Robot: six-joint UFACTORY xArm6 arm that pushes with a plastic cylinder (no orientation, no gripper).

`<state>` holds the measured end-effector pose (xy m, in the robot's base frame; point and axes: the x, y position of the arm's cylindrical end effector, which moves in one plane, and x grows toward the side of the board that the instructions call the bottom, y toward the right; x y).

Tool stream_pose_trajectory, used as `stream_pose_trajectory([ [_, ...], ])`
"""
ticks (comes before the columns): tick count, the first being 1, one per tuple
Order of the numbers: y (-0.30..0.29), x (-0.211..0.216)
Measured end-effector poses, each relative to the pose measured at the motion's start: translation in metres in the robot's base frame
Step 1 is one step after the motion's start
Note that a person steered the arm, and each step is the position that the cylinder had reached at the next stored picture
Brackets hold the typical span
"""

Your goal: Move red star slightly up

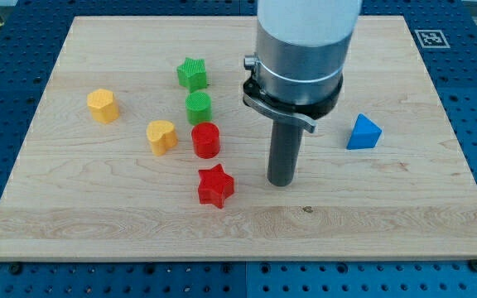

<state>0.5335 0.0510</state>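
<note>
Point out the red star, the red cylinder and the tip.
red star (215, 185), camera view, top face.
red cylinder (206, 139), camera view, its side.
my tip (282, 182), camera view, rod's lower end.

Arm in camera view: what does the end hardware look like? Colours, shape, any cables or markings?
The arm enters from the view's top as a wide light-grey cylinder, then a darker brushed-metal section ringed by a thin dark clamp band with a small tab at each side. Below it hangs a straight, dark, round rod that ends in my tip, to the right of the red star. No cables or markings are visible.
</note>
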Motion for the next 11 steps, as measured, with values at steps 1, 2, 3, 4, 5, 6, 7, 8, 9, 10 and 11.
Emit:
stream_pose_trajectory([
  [1, 0.001, 0.024],
  [2, 0.0, 0.05],
  [3, -0.018, 0.067],
  [4, -0.022, 0.069],
  [5, -0.031, 0.057],
  [6, -0.045, 0.066],
  [7, -0.072, 0.049],
  [8, -0.072, 0.046],
  [9, -0.069, 0.034],
  [10, -0.069, 0.031],
  [11, -0.069, 0.029],
])
